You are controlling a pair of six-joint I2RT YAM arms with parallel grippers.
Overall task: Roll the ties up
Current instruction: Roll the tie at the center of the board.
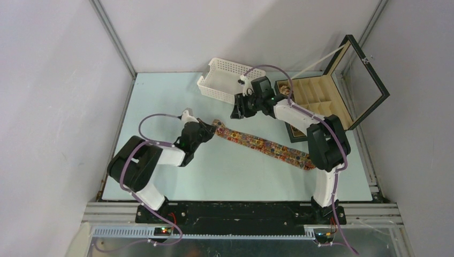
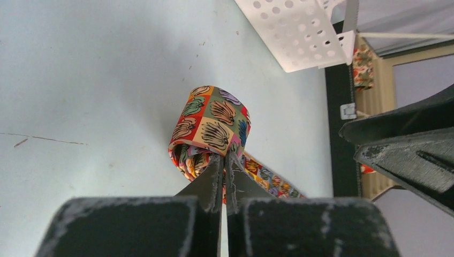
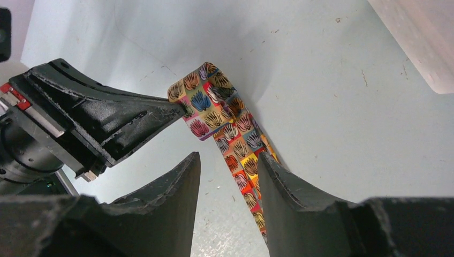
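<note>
Top external view: the tie, a strip of multicoloured squares, lies flat across the middle of the pale surface, running from near the right arm's elbow up toward the left. Its left end is curled into a loose loop that stands up off the surface. The left pincer is clamped on the fabric at the base of that loop, jaws pressed together. The right pincer hovers just beyond the curl with its jaws partly apart and gripping nothing; the strip shows on the surface between them. Farther off, a white perforated basket sits at the far edge, with a black compartmented box to its right, lid raised and a small patterned bundle inside.
</note>
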